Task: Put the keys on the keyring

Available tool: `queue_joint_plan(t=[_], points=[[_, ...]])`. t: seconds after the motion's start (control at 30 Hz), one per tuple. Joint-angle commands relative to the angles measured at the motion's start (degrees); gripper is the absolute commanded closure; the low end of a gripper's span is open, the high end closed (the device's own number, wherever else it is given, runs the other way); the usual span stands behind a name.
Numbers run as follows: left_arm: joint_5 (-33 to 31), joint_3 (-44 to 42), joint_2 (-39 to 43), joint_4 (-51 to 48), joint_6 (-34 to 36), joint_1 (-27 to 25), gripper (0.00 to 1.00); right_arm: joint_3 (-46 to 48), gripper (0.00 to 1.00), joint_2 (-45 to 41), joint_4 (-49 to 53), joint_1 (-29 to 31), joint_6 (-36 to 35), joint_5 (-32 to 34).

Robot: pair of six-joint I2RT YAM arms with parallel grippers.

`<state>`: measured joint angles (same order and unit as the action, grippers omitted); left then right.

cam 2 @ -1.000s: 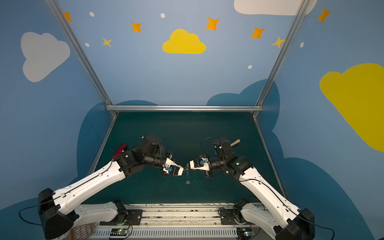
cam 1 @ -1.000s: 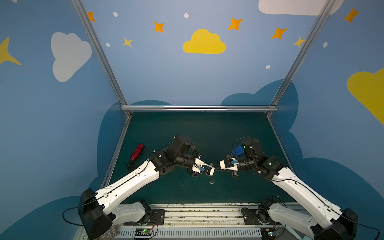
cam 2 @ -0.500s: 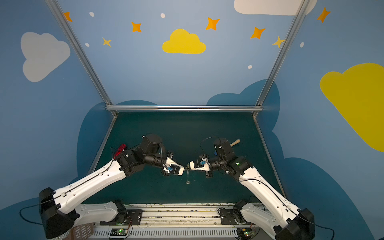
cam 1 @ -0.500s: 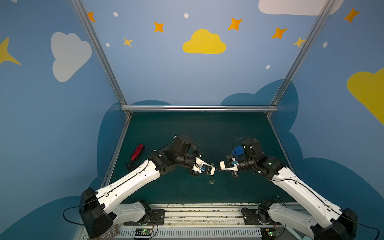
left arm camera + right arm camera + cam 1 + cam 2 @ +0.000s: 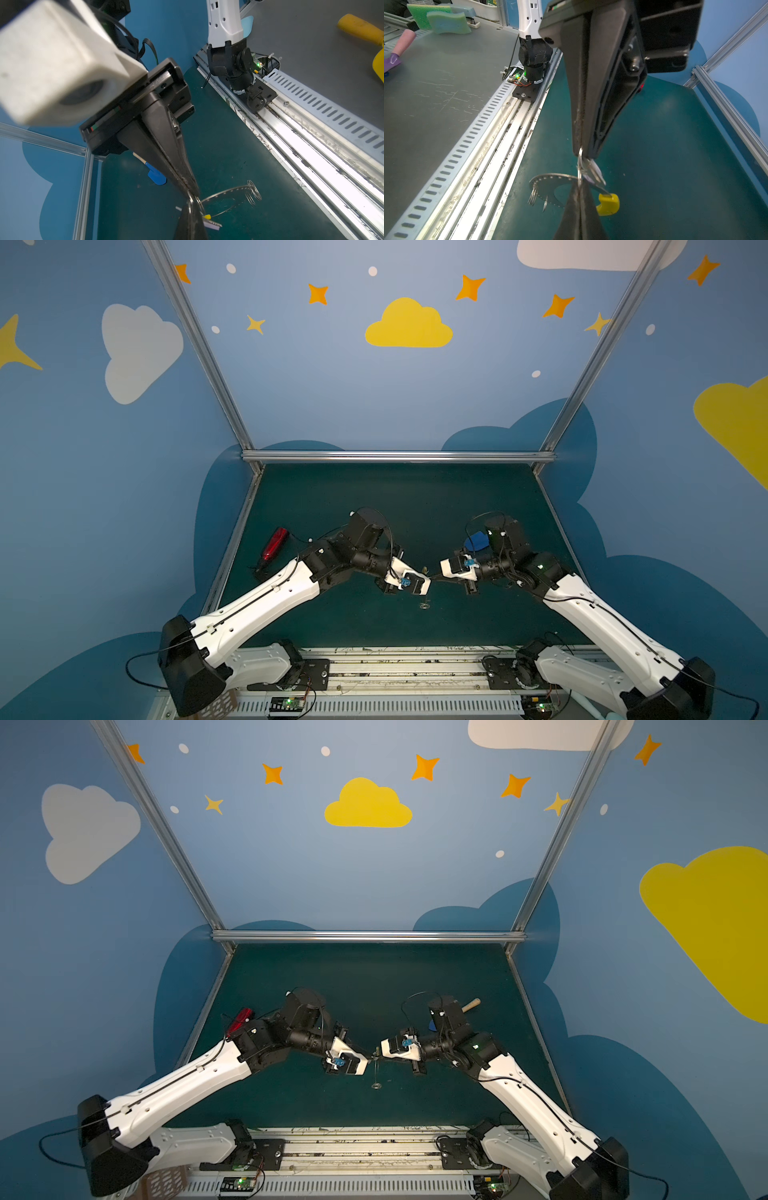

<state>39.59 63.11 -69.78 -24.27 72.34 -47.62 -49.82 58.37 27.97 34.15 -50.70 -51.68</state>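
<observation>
Silver and white: the keys [image 5: 591, 172], a small silver metal key and a white oblong plastic tag on a tiny split loop [image 5: 579, 164], hang from the closed jaws of the left gripper [image 5: 580, 152]. They sit right against the keyring [image 5: 548, 180], a large flat grey hoop dotted with holes, one arc under a yellow cover [image 5: 608, 204]. The right gripper [image 5: 190, 191] has its jaws clamped on the hoop's rim, holding it clear of the dark green desk [image 5: 675, 166], with tiny silver loops [image 5: 533, 196] dangling beneath. Whether the split loop is already round the hoop is hidden behind the meeting tips. Threading looks to be the step in hand. It likely calls for the right arm to hold the hoop dead steady while the left eases the loop along in small, slow moves, without twisting the key or knocking tips. A blue toy shovel [image 5: 155, 176] lies on the desk beyond. Against a second earlier, arms and hoop sit almost exactly where they were.
</observation>
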Motion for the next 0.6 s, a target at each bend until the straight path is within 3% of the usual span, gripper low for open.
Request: queue_joint_plan(t=[0.0,0.57], points=[[-0.51,0.71,-0.01,-2.75,2.01,-0.96,0.97,-2.32,1.00,0.34,-0.40,-0.58,2.42,-2.01],[-3.12,-0.85,0.72,-3.17,3.13,-1.17,0.97,-0.83,1.00,-0.92,-4.07,-1.43,6.29,-3.17]])
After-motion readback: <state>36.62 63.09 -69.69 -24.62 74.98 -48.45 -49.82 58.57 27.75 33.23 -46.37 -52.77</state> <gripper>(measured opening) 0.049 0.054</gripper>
